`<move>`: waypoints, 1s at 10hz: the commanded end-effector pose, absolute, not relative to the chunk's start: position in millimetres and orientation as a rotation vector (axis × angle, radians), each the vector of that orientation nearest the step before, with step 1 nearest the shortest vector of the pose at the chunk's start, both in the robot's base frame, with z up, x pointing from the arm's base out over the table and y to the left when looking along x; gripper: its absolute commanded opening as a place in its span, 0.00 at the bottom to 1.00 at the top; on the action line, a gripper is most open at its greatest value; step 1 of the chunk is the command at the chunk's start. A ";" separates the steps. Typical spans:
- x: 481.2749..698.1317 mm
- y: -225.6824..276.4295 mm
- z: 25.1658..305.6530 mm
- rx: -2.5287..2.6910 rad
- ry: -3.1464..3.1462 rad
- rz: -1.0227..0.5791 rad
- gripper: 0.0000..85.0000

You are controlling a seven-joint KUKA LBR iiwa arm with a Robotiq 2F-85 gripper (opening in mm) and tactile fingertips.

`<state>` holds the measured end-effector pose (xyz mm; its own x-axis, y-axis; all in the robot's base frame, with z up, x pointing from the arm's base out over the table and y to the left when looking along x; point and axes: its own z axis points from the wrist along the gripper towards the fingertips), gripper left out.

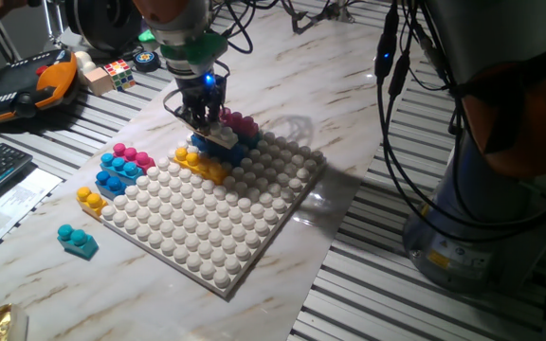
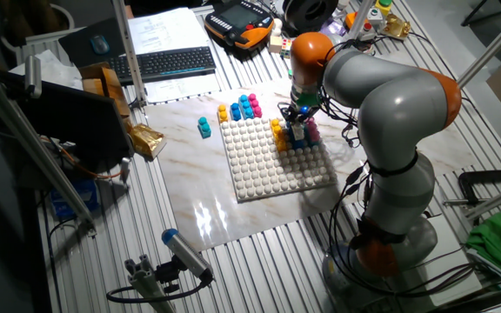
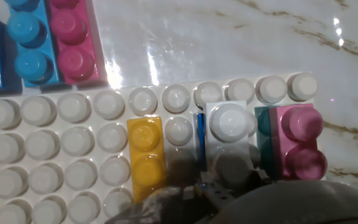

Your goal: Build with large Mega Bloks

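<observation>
Tool [image 1: 205, 117] over white brick [image 1: 218, 135]

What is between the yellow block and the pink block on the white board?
In the hand view, a white block sits between the yellow block and the pink block, on a blue one.

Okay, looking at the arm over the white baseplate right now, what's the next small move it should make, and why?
Probably a short straight press down. The gripper holds a white brick over a blue brick on the baseplate, between the yellow brick and pink brick. Whether its studs are fully seated cannot be told.
</observation>
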<state>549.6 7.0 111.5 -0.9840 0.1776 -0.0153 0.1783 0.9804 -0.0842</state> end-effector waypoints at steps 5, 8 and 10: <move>550.5 9.1 109.2 0.257 3.125 -0.135 0.01; 551.2 6.9 111.0 0.233 3.162 -0.131 0.01; 551.6 5.9 113.6 0.216 3.189 -0.109 0.01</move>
<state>550.2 5.5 112.0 -0.9890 0.1373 0.0560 0.1331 0.9885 -0.0723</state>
